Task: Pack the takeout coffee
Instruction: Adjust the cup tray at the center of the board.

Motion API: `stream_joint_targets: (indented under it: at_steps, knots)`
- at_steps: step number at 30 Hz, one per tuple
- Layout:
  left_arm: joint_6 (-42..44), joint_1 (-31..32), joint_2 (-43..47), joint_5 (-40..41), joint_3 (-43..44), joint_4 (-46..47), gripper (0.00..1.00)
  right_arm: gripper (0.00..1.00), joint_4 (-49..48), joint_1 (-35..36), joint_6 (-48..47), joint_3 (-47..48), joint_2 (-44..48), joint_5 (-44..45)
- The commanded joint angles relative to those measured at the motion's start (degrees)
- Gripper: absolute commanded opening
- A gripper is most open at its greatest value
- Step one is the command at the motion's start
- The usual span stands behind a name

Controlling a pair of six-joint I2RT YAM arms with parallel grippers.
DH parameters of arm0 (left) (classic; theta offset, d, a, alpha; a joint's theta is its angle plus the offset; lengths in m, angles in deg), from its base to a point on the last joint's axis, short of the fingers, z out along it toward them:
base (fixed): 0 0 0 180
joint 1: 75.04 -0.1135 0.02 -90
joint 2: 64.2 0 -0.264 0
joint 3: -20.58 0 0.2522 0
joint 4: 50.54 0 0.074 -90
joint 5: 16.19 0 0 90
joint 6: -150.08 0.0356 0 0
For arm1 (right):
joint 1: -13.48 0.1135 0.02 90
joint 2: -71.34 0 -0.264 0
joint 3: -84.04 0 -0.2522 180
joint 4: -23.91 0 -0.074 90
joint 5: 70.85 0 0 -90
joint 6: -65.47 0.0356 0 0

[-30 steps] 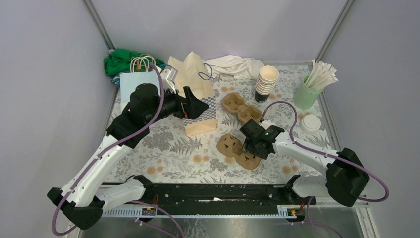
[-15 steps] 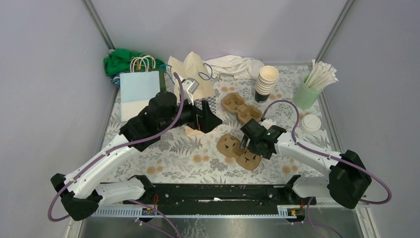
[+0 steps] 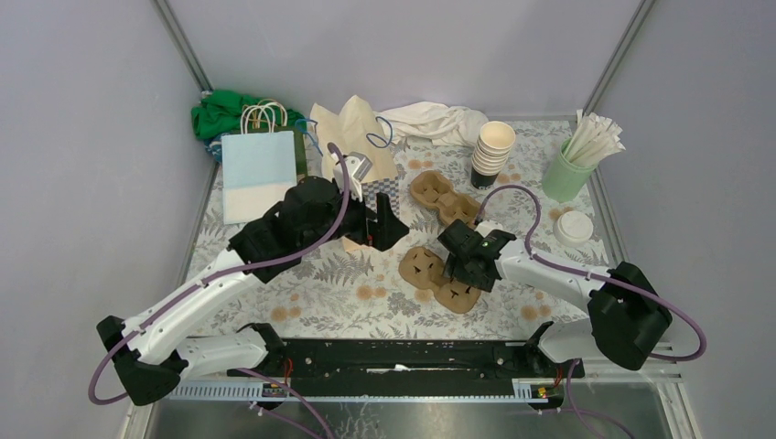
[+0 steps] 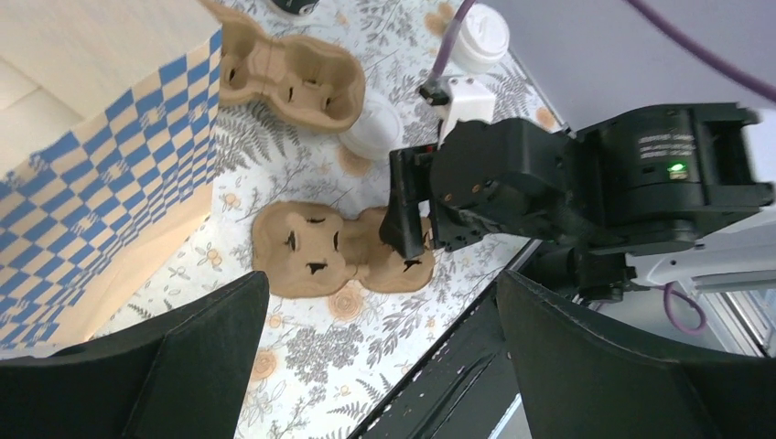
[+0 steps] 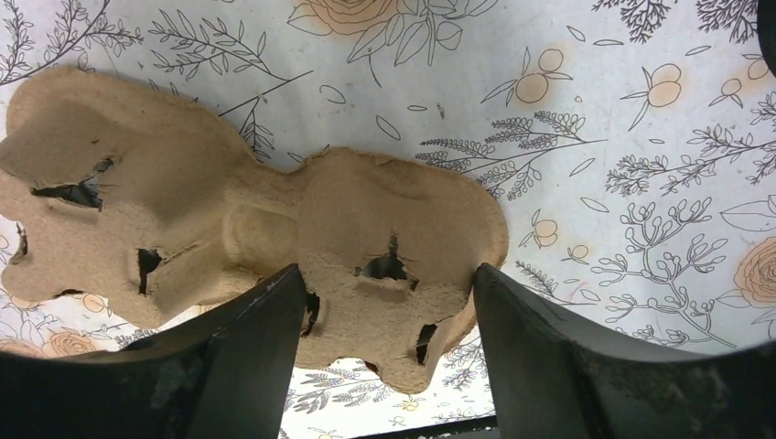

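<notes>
Open right fingers (image 5: 247, 366) have settled astride the seemingly overturned cup carrier (image 5: 274, 219), with open, empty left fingers (image 4: 183, 366) drawing near: nothing packed yet.

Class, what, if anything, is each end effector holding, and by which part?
The left end effector is open, holding nothing. The right end effector straddles one end pocket of the nearer cardboard carrier; grip cannot be told.

Two pulp carriers (image 3: 441, 198), (image 3: 421, 268); one cup stack (image 3: 492, 151); two white lids (image 4: 373, 130), (image 4: 482, 35); one straw tumbler (image 3: 565, 176).
</notes>
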Motion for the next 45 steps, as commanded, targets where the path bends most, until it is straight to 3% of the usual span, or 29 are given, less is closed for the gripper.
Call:
stream_joint_targets:
  at_steps: [1, 7, 16, 21, 35, 38, 45]
  knots:
    - [0.3, 0.5, 1.4, 2.2, -3.0, 1.4, 0.99, 0.69, 1.7, 0.5, -0.2, 1.6, 0.7, 1.0]
    - [-0.8, 2.4, 0.9, 3.5, -7.6, 1.7, 0.99, 0.57, 5.8, 0.5, 0.3, 3.7, 5.5, 2.6]
    - [-6.6, 7.7, 1.2, 6.5, -15.7, 6.2, 0.98, 0.59, 9.0, 0.4, 1.4, 4.3, 10.8, 4.8]
    - [-13.0, 8.8, 2.4, 5.7, -22.7, 14.1, 0.97, 0.60, 10.4, 0.4, 2.1, 4.8, 13.2, 6.2]
    - [-29.8, 15.1, -0.2, 11.9, -42.1, 51.5, 0.65, 0.63, 10.4, 0.3, 7.5, 2.0, 20.0, 5.8]
    - [-29.5, 15.2, -2.4, 13.9, -41.3, 53.0, 0.54, 0.63, 9.4, 0.2, 8.5, 2.0, 20.6, 4.4]
    - [-27.9, 15.2, -4.4, 18.7, -40.4, 56.9, 0.52, 0.63, 10.3, 0.2, 9.2, 2.8, 21.5, 3.2]
